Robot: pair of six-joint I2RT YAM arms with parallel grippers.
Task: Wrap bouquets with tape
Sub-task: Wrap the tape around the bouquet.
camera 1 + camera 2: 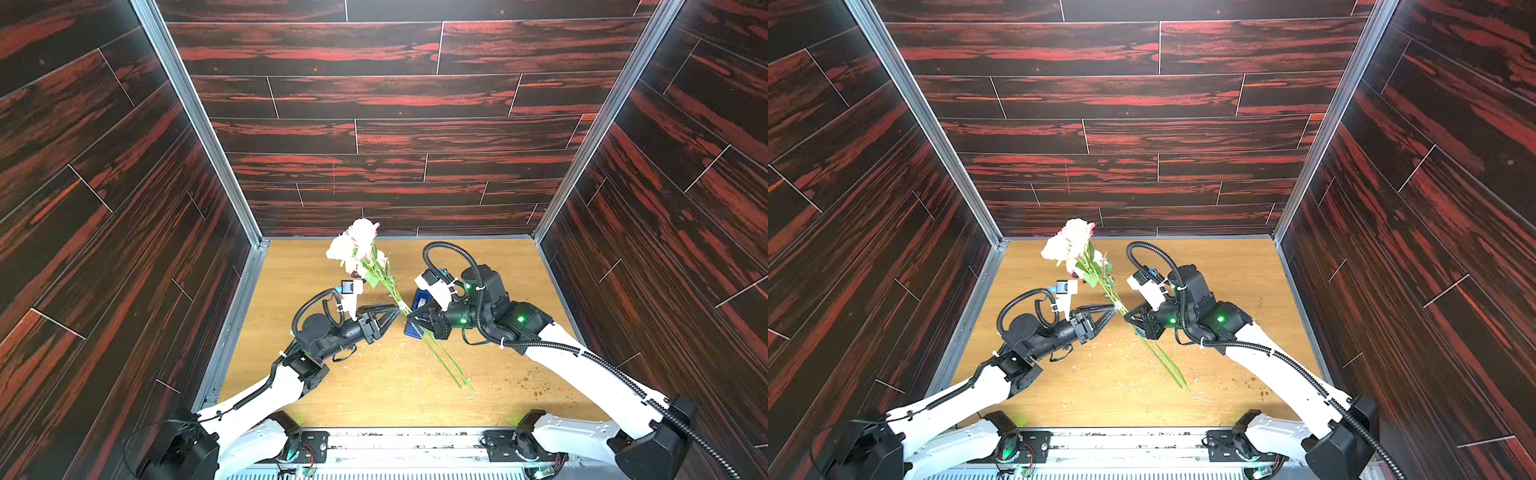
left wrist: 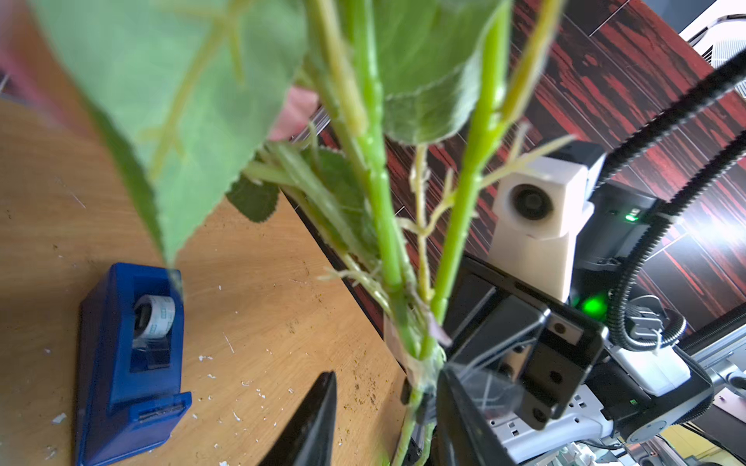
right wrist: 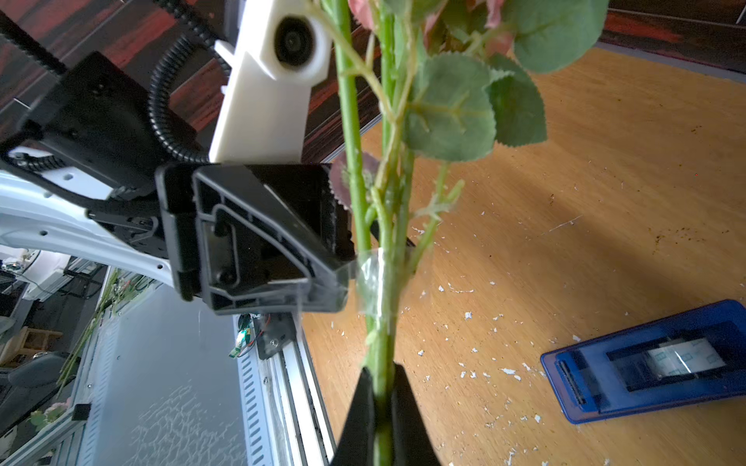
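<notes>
Bouquet (image 1: 364, 258) stems already carry a clear tape band (image 3: 371, 282) — right gripper (image 3: 382, 373) clamps them, left gripper (image 1: 394, 313) straddles half-open — smoothing probably remains.

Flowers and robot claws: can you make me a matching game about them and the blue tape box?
Things:
1 bouquet
2 tape dispenser
3 right gripper
4 left gripper

States:
A jaws apart, by the stems
B resting on the wooden table
C shut on the stems
D pink and white blooms

Pairs: 1-D, 2-B, 3-C, 4-A.
</notes>
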